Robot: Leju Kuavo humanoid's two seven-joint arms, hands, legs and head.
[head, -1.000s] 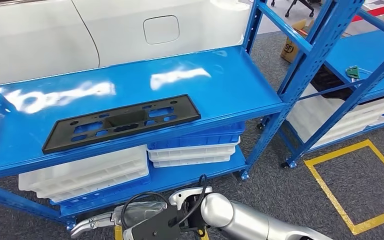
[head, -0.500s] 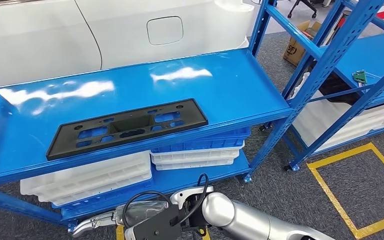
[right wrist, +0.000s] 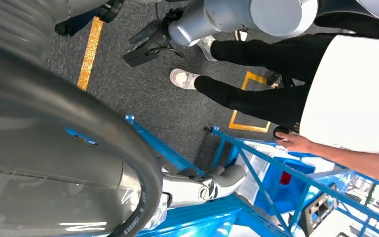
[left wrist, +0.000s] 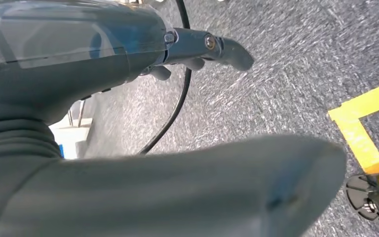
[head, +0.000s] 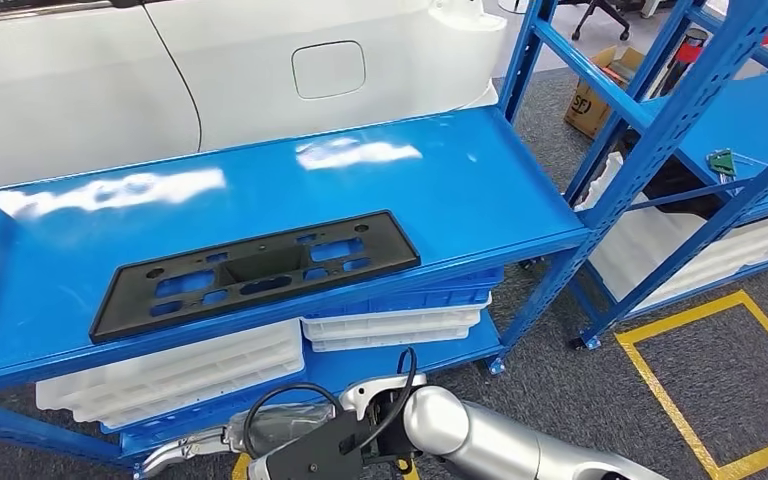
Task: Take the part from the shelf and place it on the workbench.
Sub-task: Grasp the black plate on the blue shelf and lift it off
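Working from the left of my head view, I see the blue shelf (head: 480,180) with the part (head: 255,272), a flat black perforated plate, lying near its front edge and slightly skewed, its left end closer to the front left corner. Nothing touches it. Under it, white trays (head: 175,365) are stacked on the lower level.

My left hand (left wrist: 197,49) hangs low over the grey carpet; its fingers hold nothing and look loosely extended. My right hand (head: 195,448) sits low beside the lower shelf edge, below the part; in the right wrist view its fingers (right wrist: 212,185) hold nothing and appear to lie apart.

I judge the reach has not begun. The risks I see: raising the right hand from here could knock it against the shelf's front lip; the thin plate lying flat offers little to grip, so I may push it backward instead of lifting it. A person (right wrist: 345,94) stands close behind, so a wide swing toward the workbench could hit them.
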